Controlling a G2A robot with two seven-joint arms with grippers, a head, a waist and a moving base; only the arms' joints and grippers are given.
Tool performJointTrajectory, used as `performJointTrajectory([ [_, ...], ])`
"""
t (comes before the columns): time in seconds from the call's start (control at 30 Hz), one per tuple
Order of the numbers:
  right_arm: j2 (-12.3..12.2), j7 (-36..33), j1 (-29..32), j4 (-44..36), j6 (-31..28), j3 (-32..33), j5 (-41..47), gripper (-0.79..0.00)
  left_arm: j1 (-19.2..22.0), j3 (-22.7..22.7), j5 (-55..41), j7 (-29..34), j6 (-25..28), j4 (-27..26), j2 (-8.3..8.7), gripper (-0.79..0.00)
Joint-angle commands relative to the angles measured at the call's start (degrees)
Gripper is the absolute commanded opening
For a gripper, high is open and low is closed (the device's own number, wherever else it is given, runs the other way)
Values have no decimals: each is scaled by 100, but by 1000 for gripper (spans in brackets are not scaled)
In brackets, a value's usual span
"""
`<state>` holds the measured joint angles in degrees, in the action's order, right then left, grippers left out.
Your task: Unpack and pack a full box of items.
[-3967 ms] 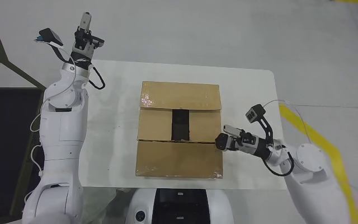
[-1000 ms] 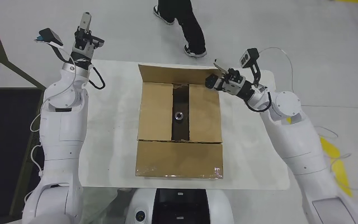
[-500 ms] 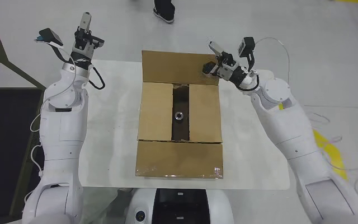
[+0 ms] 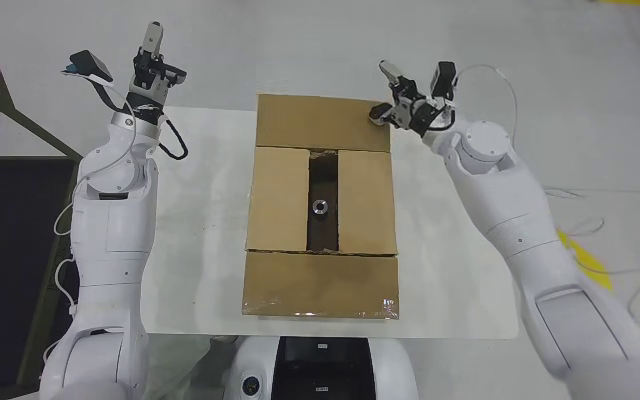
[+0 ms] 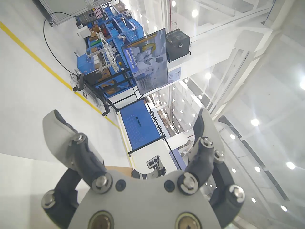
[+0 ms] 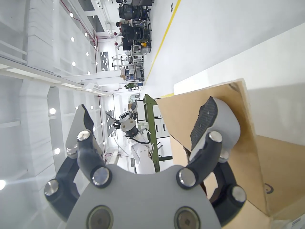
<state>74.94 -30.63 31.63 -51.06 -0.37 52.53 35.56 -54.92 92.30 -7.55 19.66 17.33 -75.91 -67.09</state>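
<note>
1. The right end effector (image 4: 386,93) is at the far right corner of the brown cardboard box (image 4: 320,300). Its fingers are apart and hold nothing. One ribbed finger pad (image 6: 205,117) lies over the corner of the far outer flap (image 4: 320,122). Contact with the flap cannot be confirmed.
2. The left end effector (image 4: 152,38) is raised beyond the far left corner of the white rectangular worktop (image 4: 205,220), well apart from the box. In the left wrist view its fingers (image 5: 57,129) are spread and empty.
3. The box stands at the centre of the worktop. The far outer flap and the near outer flap (image 4: 320,285) are folded out flat.
4. The left inner flap (image 4: 278,198) and the right inner flap (image 4: 366,198) lie over the opening, with a dark gap between them. A small round metallic item (image 4: 318,207) shows through the gap; other contents are hidden.
5. Step in hand, as judged: opening the box, the first stage of unpacking. The outer flaps are done and the inner flaps are not yet raised.
6. Next move, as judged: enter the central gap, hook one inner flap by its free edge and swing it outward, then repeat on the other side. Keep the fingers shallow so they do not strike the item below.
</note>
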Motion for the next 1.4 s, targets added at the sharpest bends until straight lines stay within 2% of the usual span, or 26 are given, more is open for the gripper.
performJointTrajectory([
  [0.0, 50, 12, -74, 167, 32, -56, -14, 0, 0, 0, 0, 0, 0, 0, 0, 0],
  [0.87, 580, -140, -608, 1738, 178, -424, -273, 0, 0, 0, 0, 0, 0, 0, 0, 0],
  [1.2, 691, -188, -762, 1952, 5, -248, -102, 0, 0, 0, 0, 0, 0, 0, 0, 0],
  [1.37, 679, -369, -779, 1751, -138, -94, -48, 0, 0, 0, 0, 0, 0, 0, 0, 0],
])
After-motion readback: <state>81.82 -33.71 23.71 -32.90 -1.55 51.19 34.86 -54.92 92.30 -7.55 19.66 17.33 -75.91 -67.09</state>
